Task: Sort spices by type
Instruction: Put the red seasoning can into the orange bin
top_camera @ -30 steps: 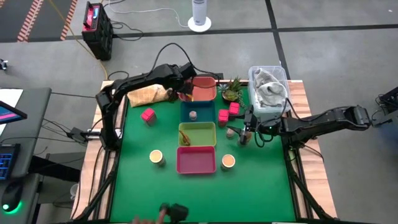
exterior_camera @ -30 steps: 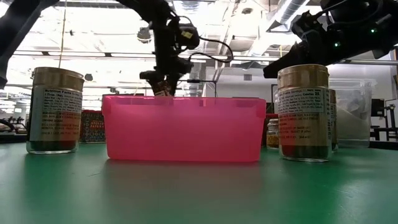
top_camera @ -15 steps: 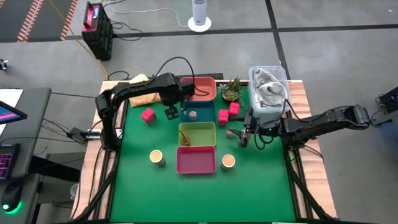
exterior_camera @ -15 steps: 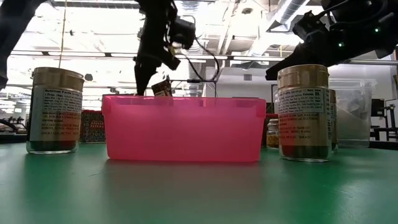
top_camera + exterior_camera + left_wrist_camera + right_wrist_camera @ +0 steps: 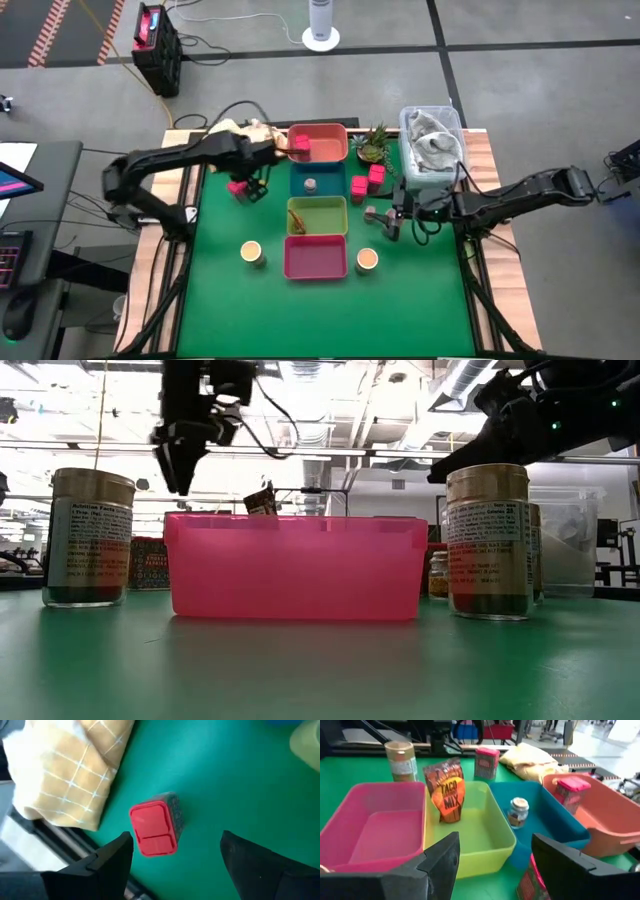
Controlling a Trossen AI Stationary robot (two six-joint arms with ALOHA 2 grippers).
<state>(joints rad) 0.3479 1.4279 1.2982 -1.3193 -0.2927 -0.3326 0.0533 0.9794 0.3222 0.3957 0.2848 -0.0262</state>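
A magenta box [image 5: 238, 186] [image 5: 155, 829] stands on the green mat at the left. My left gripper [image 5: 256, 180] [image 5: 175, 865] hovers open above it [image 5: 183, 460], one finger to each side, not touching. More magenta boxes [image 5: 368, 179] stand right of the blue tray [image 5: 335, 183], and one [image 5: 301, 143] is in the orange tray [image 5: 330, 145]. A grey-topped shaker [image 5: 311, 184] sits in the blue tray, another [image 5: 370, 213] on the mat. My right gripper [image 5: 387, 224] [image 5: 492, 870] is open beside that one. The tan-lidded jars [image 5: 251, 252] [image 5: 367, 259] flank the pink tray [image 5: 316, 262]. A brown-orange packet [image 5: 445, 790] leans in the yellow-green tray [image 5: 330, 212].
A yellow checked cloth [image 5: 235, 130] [image 5: 75, 775] lies at the far left corner. A small green plant [image 5: 372, 145] and a clear bin with a grey cloth [image 5: 432, 145] stand at the far right. Bare green mat [image 5: 320, 310] stretches along the near edge.
My left gripper has swung from over the orange tray toward the table's left and near side, and now hangs over the lone magenta box. The trays, jars and my right arm have stayed in place.
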